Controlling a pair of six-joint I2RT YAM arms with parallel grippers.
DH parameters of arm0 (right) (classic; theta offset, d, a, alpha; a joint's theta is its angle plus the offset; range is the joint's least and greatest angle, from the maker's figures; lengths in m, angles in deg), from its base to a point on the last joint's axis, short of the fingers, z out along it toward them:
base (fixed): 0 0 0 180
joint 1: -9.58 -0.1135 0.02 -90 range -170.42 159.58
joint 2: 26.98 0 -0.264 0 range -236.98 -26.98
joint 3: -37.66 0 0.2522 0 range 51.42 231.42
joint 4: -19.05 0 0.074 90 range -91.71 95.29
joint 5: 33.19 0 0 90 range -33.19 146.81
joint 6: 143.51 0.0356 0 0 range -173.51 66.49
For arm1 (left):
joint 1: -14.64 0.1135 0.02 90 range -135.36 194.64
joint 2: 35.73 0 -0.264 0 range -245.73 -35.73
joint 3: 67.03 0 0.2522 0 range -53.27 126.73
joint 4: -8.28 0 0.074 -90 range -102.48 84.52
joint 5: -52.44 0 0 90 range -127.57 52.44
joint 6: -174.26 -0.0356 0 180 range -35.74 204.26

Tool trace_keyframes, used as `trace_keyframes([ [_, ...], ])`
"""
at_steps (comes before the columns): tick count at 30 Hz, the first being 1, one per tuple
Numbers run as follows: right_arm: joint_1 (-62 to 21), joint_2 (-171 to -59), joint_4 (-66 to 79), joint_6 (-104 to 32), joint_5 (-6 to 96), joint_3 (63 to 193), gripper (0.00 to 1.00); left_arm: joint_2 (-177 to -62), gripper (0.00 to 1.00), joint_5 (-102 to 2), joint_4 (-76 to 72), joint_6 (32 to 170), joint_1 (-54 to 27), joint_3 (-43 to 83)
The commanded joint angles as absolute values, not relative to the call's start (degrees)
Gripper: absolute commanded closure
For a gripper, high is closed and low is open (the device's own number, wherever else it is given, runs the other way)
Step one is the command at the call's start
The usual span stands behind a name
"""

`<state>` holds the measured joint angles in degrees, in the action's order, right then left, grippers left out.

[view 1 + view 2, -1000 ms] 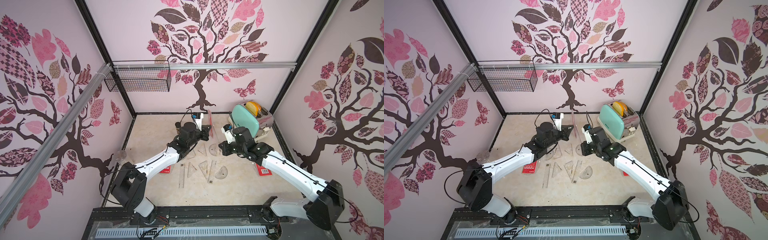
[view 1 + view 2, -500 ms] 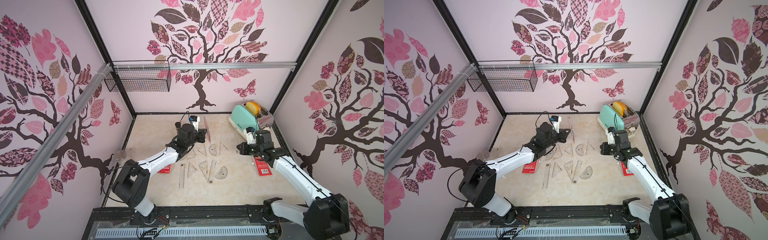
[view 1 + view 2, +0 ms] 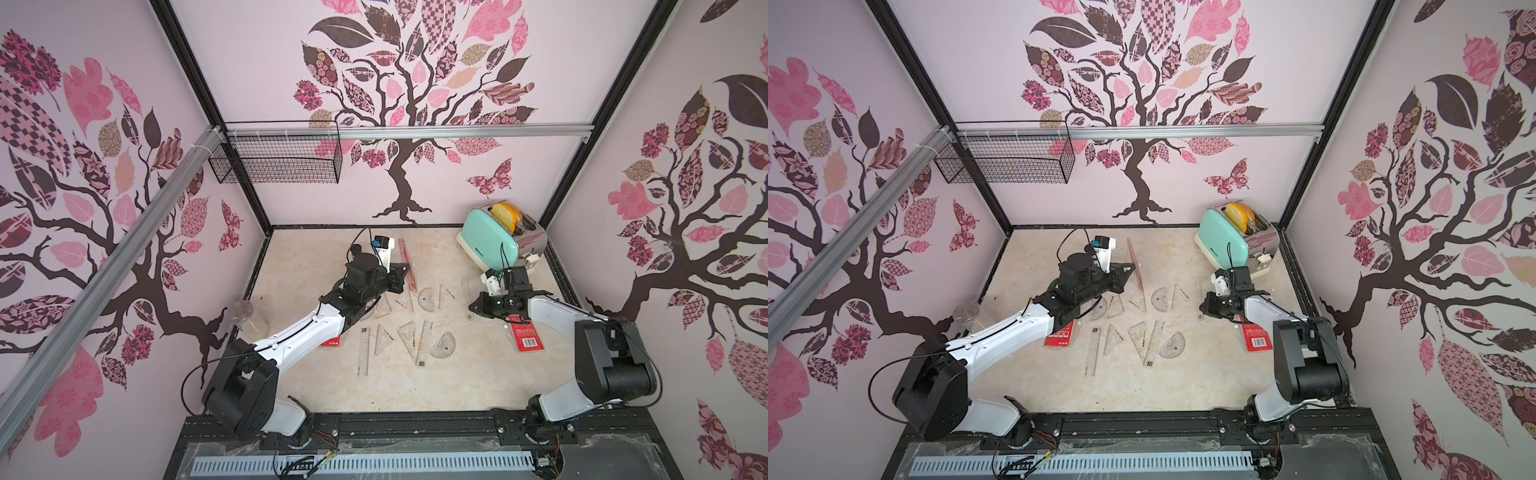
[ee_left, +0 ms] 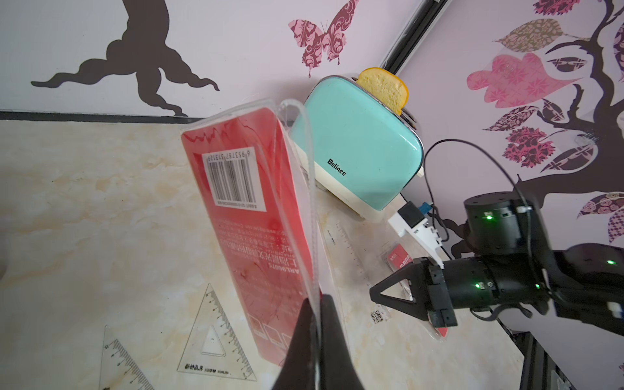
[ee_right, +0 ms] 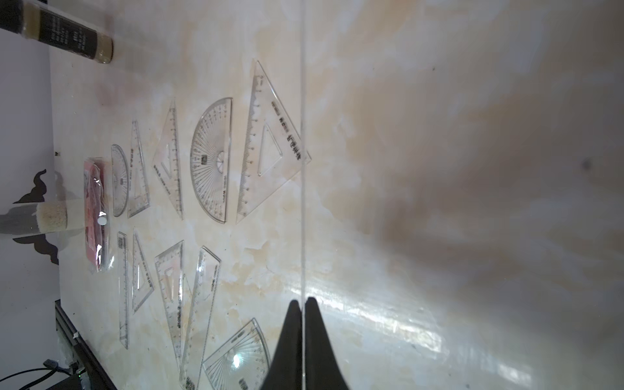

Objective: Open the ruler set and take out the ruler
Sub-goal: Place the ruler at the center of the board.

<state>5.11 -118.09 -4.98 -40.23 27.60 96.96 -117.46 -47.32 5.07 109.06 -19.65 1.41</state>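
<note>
Ruler set [image 4: 250, 219] (a red card in a clear pouch) stands on edge above the counter [image 3: 395, 395], left of the toaster [image 3: 490, 243], clenched in the left claw [image 4: 315, 304]. Nearer the toaster, the right claw [image 5: 303, 304] grasps a clear ruler [image 5: 303, 152], seen edge-on.

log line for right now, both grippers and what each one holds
left gripper: shut on ruler set pouch | right gripper: shut on clear ruler, apart from pouch | pouch: held above table
</note>
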Motion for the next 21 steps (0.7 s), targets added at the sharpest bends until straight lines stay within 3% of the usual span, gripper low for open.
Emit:
trace_keyframes([
  [1,5.6,-121.2,-2.6,-40.4,25.6,98.8,1.0,-115.5,1.0,-47.6,2.2,106.8,-19.7,0.9],
  [6,6.0,-122.9,-1.3,-40.1,27.5,99.1,1.0,-114.7,1.0,-47.2,1.6,106.3,-19.6,0.8],
  [17,7.7,-123.5,-1.5,-39.8,30.0,101.0,0.81,-115.2,1.0,-47.8,1.4,106.2,-19.6,1.1],
  [21,7.7,-122.5,-3.1,-40.0,31.0,102.3,0.81,-115.0,1.0,-47.8,1.5,106.2,-19.6,1.1],
])
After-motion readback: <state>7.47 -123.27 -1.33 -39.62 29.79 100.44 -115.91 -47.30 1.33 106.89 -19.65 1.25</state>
